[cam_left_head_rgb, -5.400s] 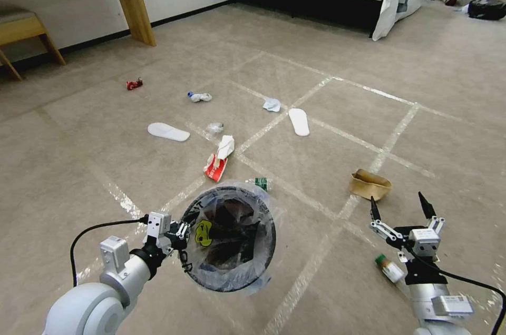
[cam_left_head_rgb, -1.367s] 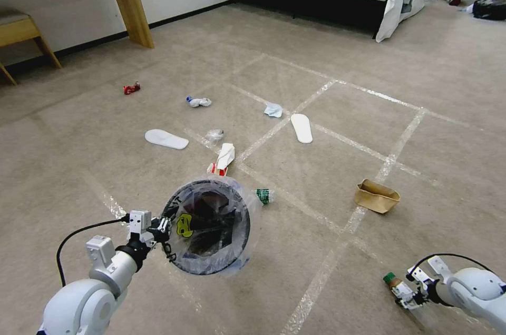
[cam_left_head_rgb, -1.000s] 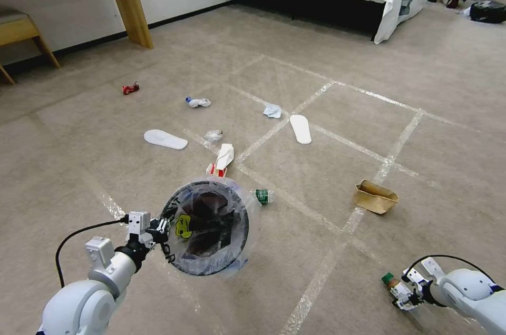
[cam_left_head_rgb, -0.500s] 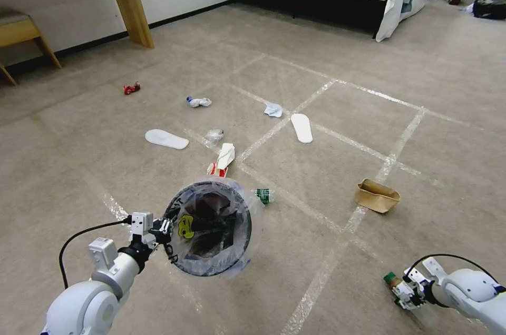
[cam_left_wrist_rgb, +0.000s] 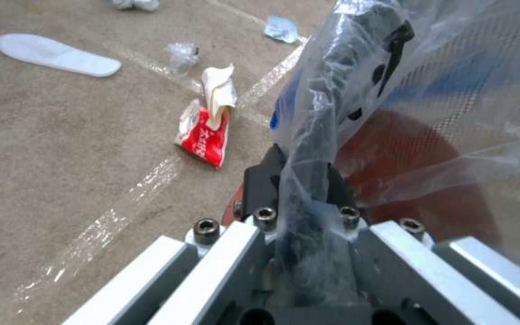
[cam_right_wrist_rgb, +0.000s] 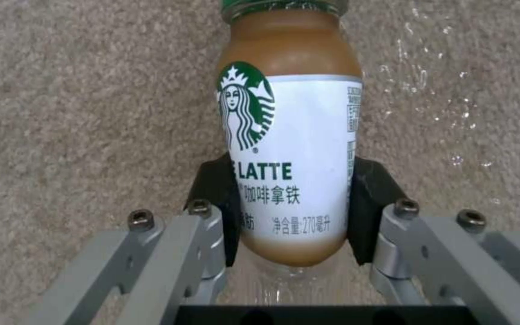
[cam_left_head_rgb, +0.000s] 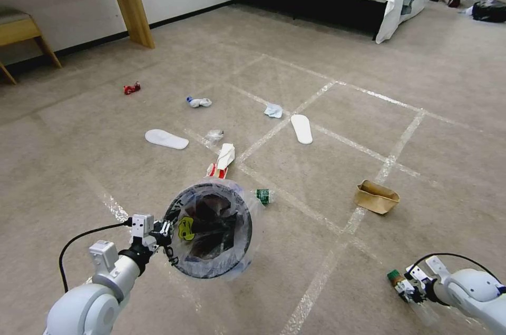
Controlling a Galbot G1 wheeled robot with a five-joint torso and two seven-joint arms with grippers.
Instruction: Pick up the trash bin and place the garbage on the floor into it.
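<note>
Right gripper (cam_right_wrist_rgb: pixel 293 216) jaws clamped on a latte bottle (cam_right_wrist_rgb: pixel 290 149) low over the carpet | left gripper (cam_left_wrist_rgb: pixel 299 198) jaws pinching the trash bin (cam_left_head_rgb: pixel 211 229) rim, bin hanging beyond them | risk: smooth bottle could slip from the narrow grip mid-carry.

Head view looks forward and down across the carpet (cam_left_head_rgb: pixel 316 61). Left wrist view sits close behind the trash bin (cam_left_wrist_rgb: pixel 332 90) rim; both share the red-white carton (cam_left_head_rgb: pixel 220 162). Right wrist view closes on a latte bottle (cam_right_wrist_rgb: pixel 290 149).
</note>
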